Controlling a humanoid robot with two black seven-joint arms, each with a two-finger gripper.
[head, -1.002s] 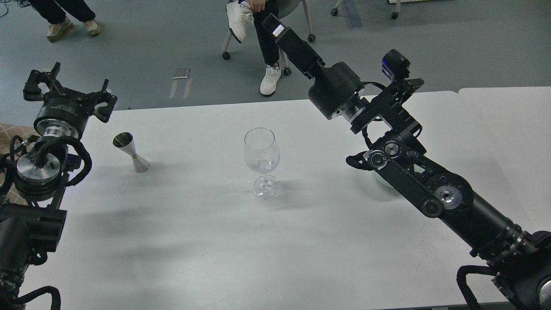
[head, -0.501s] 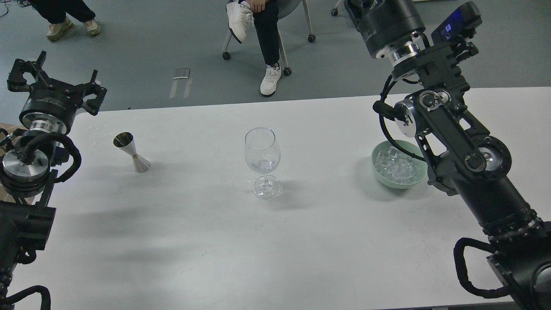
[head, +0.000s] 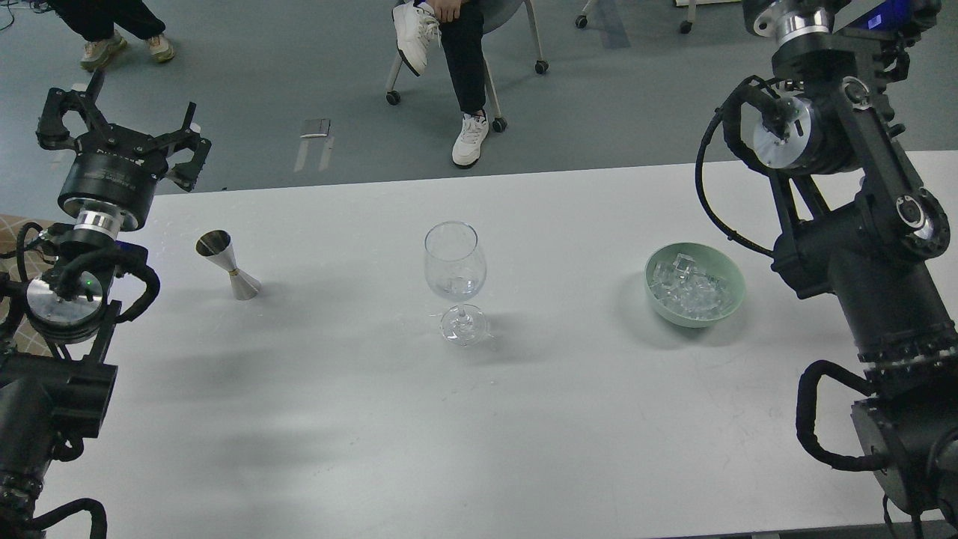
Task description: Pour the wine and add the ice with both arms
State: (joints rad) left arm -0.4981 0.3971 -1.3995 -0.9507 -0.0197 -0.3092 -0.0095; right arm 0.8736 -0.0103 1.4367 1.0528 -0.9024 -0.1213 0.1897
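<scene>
A clear wine glass (head: 455,263) stands upright at the middle of the white table (head: 524,427), with a small glassy glint at the bottom of its bowl. A pale green bowl (head: 730,299) to its right holds several clear ice cubes (head: 690,289). A silver jigger (head: 227,266) stands to the left of the glass. My left gripper (head: 120,123) is open and empty, raised over the table's far left corner, behind the jigger. My right arm (head: 861,247) rises at the right of the bowl; its gripper is beyond the top edge of the view.
A seated person's legs and white shoes (head: 470,138) and a wheeled chair (head: 516,45) are on the grey floor beyond the table's far edge. Another person's feet (head: 123,49) are at the top left. No bottle shows.
My right arm has swung up and to the right from over the table, uncovering the green bowl; its gripper has left the view at the top. My left gripper has shifted only slightly.
</scene>
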